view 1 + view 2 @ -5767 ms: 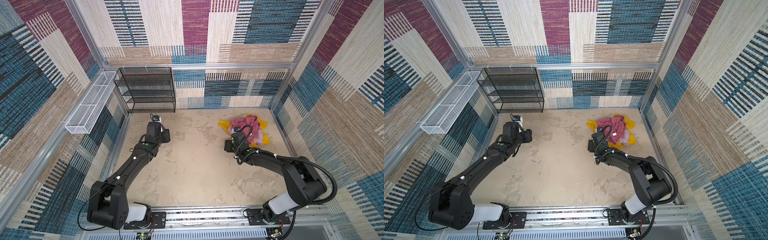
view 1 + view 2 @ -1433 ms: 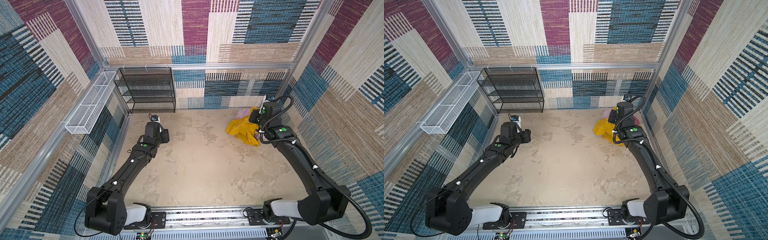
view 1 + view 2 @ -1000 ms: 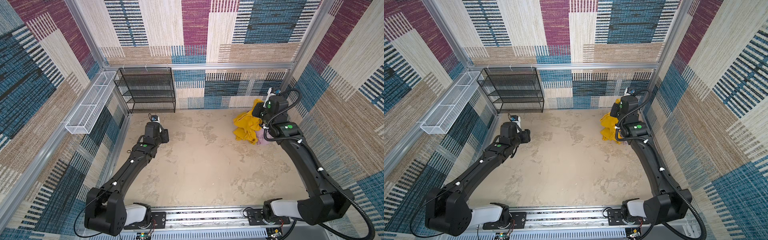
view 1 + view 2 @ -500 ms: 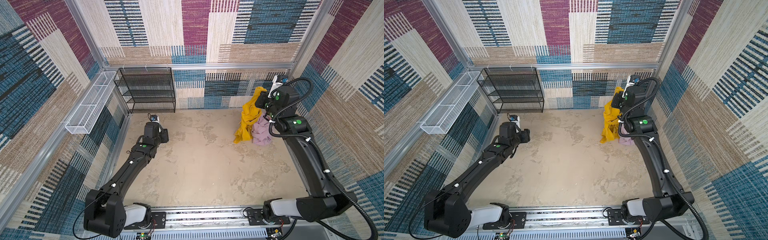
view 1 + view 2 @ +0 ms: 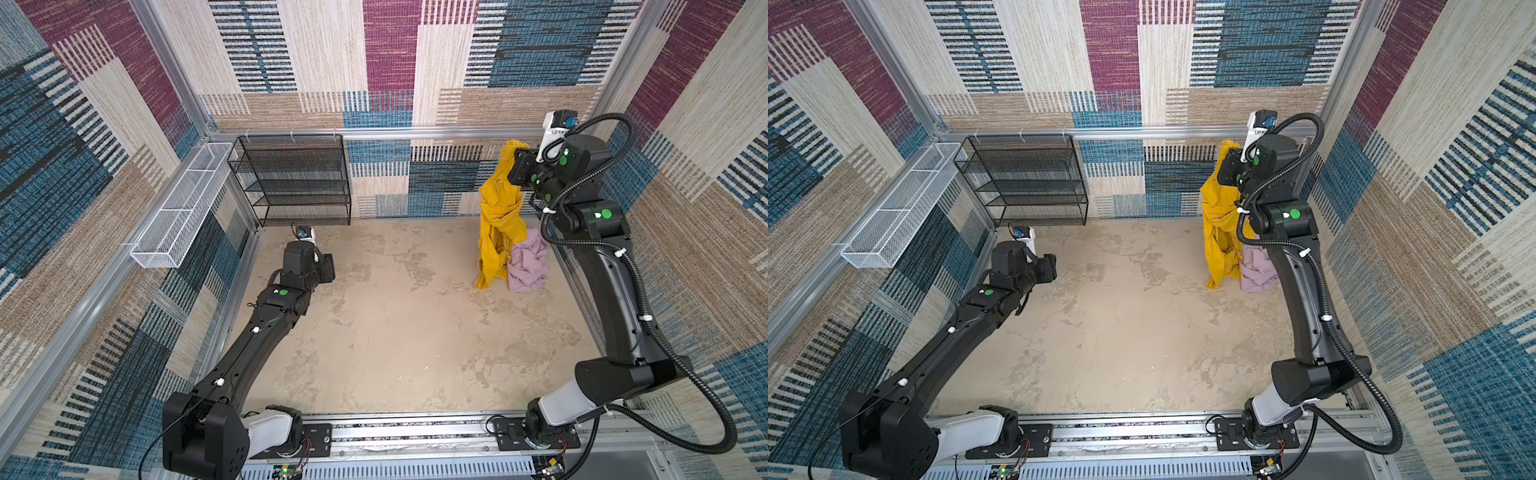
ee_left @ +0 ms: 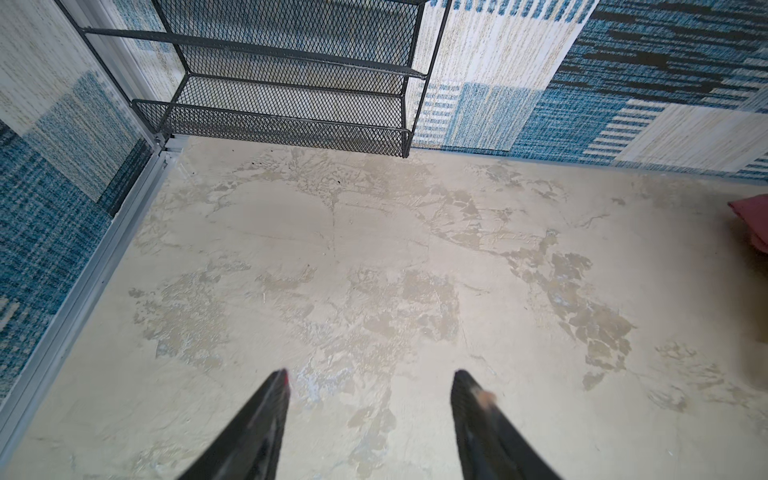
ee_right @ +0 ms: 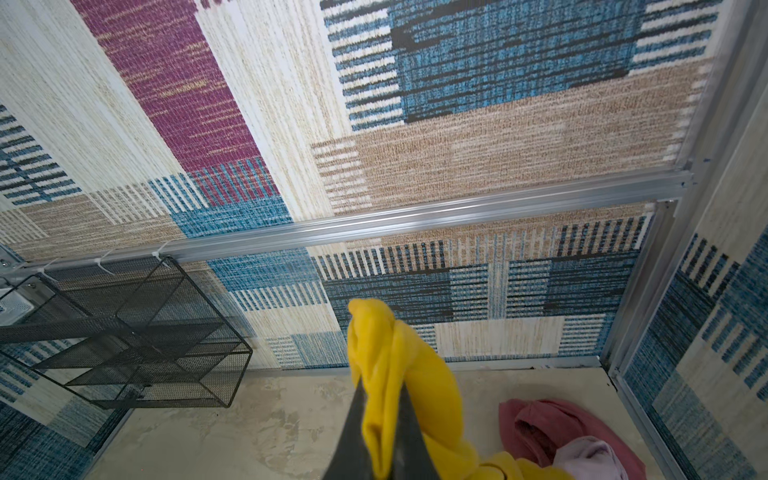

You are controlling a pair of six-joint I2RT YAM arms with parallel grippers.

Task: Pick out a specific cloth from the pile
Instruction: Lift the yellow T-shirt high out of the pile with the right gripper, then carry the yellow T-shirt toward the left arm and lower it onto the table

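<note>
The left hand (image 6: 370, 376) is hovering over the tabletop (image 5: 395, 332), fingers apart, just in front of the black mesh rack (image 5: 291, 178). Well to the rack's right, the pile (image 5: 528, 266) is lying crumpled. Above it, about level with the rack's top, the right hand (image 5: 517, 160) is clamping the cloth (image 5: 498, 216), which is dangling down beside the pile.

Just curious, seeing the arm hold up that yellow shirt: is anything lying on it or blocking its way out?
Nothing visible does. The right gripper is shut on the yellow T-shirt, which hangs down to the floor. The pale lilac garment lies beside its lower end, not on it; whether they cling, I cannot tell.
</note>
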